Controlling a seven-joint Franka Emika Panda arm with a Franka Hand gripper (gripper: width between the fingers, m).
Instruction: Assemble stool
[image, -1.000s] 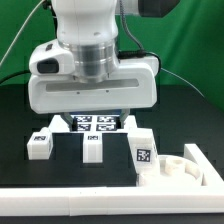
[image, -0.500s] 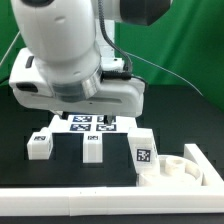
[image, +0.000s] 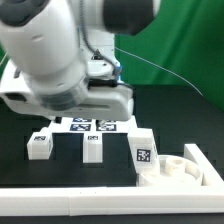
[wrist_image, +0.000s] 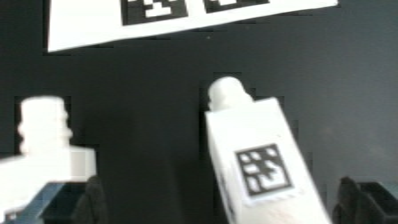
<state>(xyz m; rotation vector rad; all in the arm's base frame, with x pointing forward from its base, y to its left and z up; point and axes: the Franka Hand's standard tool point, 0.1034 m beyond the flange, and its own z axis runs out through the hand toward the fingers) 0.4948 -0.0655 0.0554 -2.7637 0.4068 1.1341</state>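
Exterior view: the arm (image: 60, 50) fills the upper part and the view's left, leaning toward that side. Its broad white wrist housing hangs low over the black table (image: 190, 125), just above the marker board (image: 95, 125). The housing hides most of the gripper here, so only the finger tips can be seen. Three legs stand in a row in front of the board, each apart from the next: leg 1 (image: 40, 145) at the view's left, leg 2 (image: 92, 147) in the middle, and leg 3 (image: 143, 152) at the view's right, which stands taller with its tag facing the camera. The seat (image: 182, 170) lies flat at the view's lower right, just beside leg 3; whether they touch cannot be told. The rail (image: 70, 205) runs along the front edge. Wrist view: the camera looks down at the table. The gripper (wrist_image: 210, 205) is spread wide, with a dark fingertip (wrist_image: 54, 200) in one lower corner and the other tip in the opposite corner, and nothing is pinched. A tagged leg (wrist_image: 249, 150) lies on the table in the gap between them, with its peg toward the marker board (wrist_image: 196, 20). A blurred leg (wrist_image: 45, 130) lies beside it, apart. Which of the row these two are, I cannot tell.
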